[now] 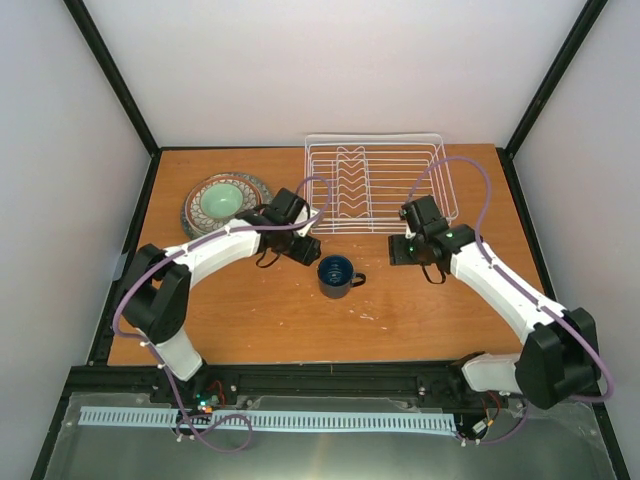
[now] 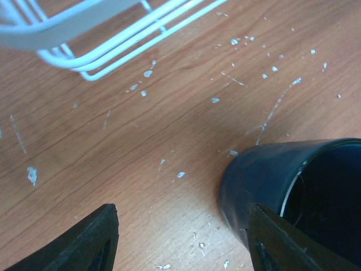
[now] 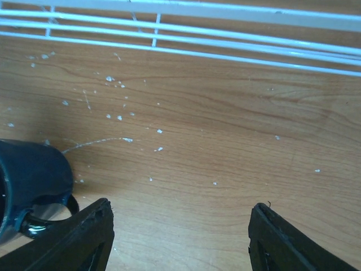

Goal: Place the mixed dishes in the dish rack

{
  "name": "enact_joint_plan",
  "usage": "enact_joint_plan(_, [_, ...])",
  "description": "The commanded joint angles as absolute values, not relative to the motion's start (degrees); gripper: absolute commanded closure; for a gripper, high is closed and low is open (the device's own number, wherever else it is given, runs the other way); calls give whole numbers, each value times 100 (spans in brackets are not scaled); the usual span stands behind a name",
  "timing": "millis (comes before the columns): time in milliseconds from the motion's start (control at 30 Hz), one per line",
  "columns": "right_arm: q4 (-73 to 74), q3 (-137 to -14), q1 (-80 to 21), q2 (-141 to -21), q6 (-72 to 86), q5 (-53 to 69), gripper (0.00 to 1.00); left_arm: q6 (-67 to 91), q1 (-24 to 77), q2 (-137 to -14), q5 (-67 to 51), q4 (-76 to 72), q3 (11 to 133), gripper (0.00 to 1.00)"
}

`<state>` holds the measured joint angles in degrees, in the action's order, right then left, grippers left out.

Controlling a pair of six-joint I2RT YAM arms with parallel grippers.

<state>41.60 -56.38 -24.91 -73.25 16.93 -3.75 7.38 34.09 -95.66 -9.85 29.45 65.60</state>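
While both pincers hang spread and empty over the counter (image 1: 250,325), the nearest item is entered first.

**Item:** dark blue handled mug (image 1: 336,275). It stands upright, mouth up, on bare counter.

**Position:** between the two pincers.
- It is just beside the left pincer (image 1: 303,250). In the left wrist view its wall sits at the tip of the finger on the right (image 2: 282,243), outside the gap rather than in it.
- It lies farther from the right pincer (image 1: 408,250), off to the left-hand side of that wrist view and also outside the gap.

**Handle:** a small loop (image 3: 56,208), turned toward the right pincer.

**Handling (judged):**
- Probably glazed ceramic: rigid, smooth, likely slippery under hard fingers.
- Moderately weighty for its size, and liable to chip if knocked on wire or dropped.
- The best hold appears to be over the rim, one finger inside and one outside the wall, on the side away from the handle.
- The loop looks too thin for a steady pinch.
- A grip across the full body would need nearly the whole spread.

**Destination:** dish rack (image 1: 378,185), white wire, just ahead of both pincers, with no dish seen in it.

**Other stock:** small pale green bowl (image 1: 222,201), resting on a stack of plates (image 1: 196,214) behind the left pincer, beside its wrist. The plates in the stack cannot be told apart with certainty.
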Motion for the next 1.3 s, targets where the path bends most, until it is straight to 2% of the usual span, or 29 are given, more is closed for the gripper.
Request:
enact_joint_plan(0, [4288,-5858,-2558,-7665,1618,-318,35,409,3515,-9772,-934,3821,7197,38])
enact_joint_plan(233, [4315,-5990,-2566,-8038,1595,-214,35,133,3521,-9861,-1064,4383,7657,39])
enact_joint_plan(533, [4372,-5987,-2565,-8336,1626,-234,33,-18,3694,-10133,-1783,4738,7733,42])
enact_joint_plan(833, [4256,-5989,-2565,-8467,1522,-245,33,-8,3891,-10429,-1759,4904,7929,43])
enact_joint_plan(1100, [4250,-5959,-2564,-8532,1450,-296,33,-25,4199,-11011,-1741,4906,8062,65])
enact_joint_plan(1167, [4245,-5943,-2561,-8511,1434,-329,33,-26,4248,-11088,-1768,4889,8073,76])
enact_joint_plan(1233, [4245,-5931,-2562,-8502,1422,-367,33,-6,4257,-11101,-1774,4859,8076,94])
enact_joint_plan(1267, [4245,-5924,-2559,-8502,1418,-374,33,4,4262,-11087,-1740,4834,8070,99])
